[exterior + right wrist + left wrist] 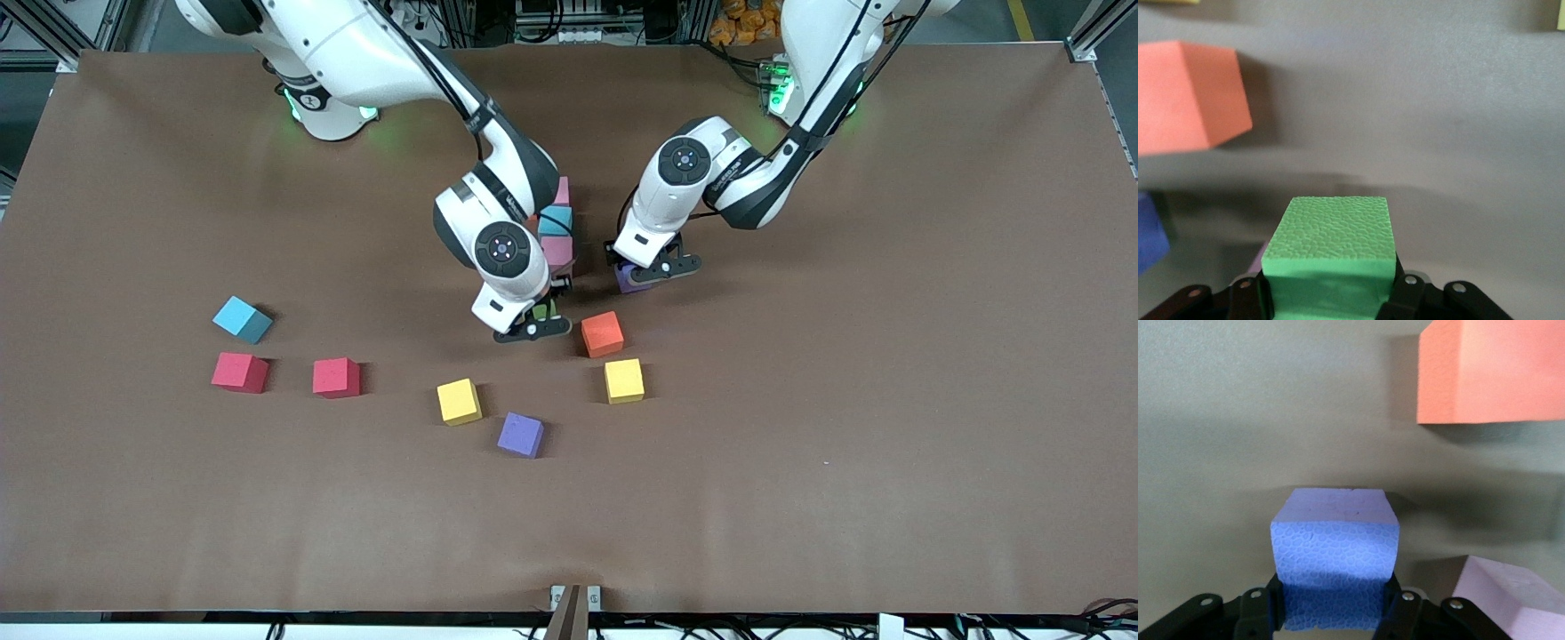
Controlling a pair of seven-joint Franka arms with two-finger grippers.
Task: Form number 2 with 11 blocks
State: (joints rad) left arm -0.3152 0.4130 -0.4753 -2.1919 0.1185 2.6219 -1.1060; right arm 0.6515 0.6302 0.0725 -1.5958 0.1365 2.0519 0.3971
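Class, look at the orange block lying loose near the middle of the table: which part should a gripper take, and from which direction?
Probably from straight above, closing on two opposite flat side faces of the orange block. It sits flat on the table, with bare table round its sides; the yellow block lies nearer the front camera, apart from it.

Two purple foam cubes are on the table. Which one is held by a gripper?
The purple foam cube in the left gripper, beside the pink and blue row. The other purple cube lies free, nearest the front camera.
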